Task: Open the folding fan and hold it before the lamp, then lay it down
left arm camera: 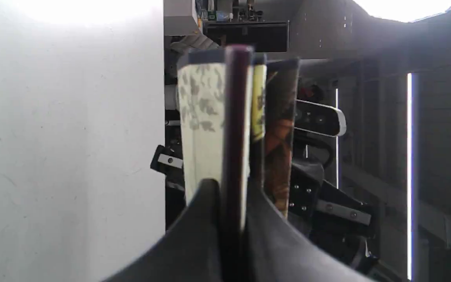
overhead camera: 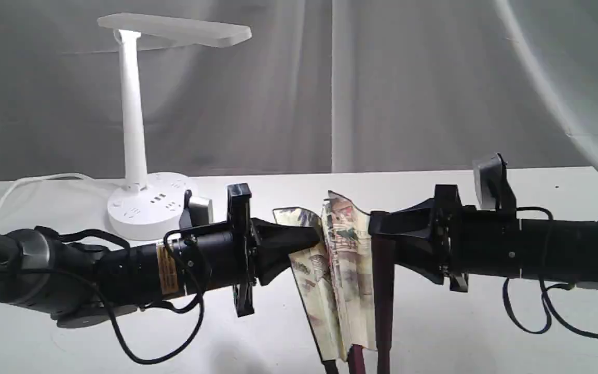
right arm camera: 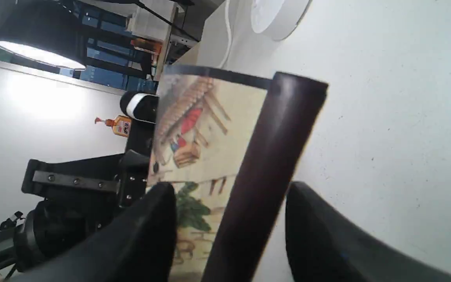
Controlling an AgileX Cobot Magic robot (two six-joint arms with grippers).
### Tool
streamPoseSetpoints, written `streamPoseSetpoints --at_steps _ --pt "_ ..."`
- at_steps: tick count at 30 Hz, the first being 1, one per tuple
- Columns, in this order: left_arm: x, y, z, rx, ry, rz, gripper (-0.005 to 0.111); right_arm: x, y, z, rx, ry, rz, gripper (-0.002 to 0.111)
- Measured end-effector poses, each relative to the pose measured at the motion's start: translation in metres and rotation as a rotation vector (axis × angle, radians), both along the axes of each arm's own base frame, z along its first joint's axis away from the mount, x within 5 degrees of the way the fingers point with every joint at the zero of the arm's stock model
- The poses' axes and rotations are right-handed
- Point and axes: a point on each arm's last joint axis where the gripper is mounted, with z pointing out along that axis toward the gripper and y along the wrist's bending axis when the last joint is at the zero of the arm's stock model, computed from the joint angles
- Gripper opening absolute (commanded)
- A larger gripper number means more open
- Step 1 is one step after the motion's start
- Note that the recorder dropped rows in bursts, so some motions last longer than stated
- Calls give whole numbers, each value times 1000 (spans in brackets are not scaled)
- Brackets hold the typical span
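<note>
I am holding the folding fan [overhead camera: 338,259] up off the surface [overhead camera: 460,332], partly spread. Its black-edged top is pointing to twelve o'clock in the exterior view and its ribs are running down to six o'clock and out of the picture. My left fingers [left arm camera: 194,243] are coming in from nine o'clock and clamping tight on one dark rib [left arm camera: 235,117]. My right fingers [right arm camera: 151,235] are coming in from three o'clock and standing half apart around the outer rib [right arm camera: 264,164]. A sliver of surface is showing beside that rib, so I cannot tell whether I am really pressing it.

That is my main worry. If the right side is only bracketing the rib, pulling my arms apart could let it slide out, and the fan would be swinging from my left fingers alone.

The pleats between my fingers are bunching unevenly. If I am pulling straight sideways instead of swinging around the pivot, I am risking a torn fold or a strained rib.

The lamp [overhead camera: 133,130] is standing at about ten o'clock from the fan, with its round base just behind my left arm. A careless sweep towards it could be knocking the base or snagging its cord [overhead camera: 29,182].
</note>
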Motion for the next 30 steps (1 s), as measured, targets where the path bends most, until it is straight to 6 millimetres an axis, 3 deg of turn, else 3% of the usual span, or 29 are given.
streamPoseSetpoints --at_steps 17,30 --pt "-1 0 -1 8 -3 -14 0 0 0 0 4 9 -2 37" --pt "-1 0 -1 8 -3 -14 0 -5 19 0 4 11 51 32"
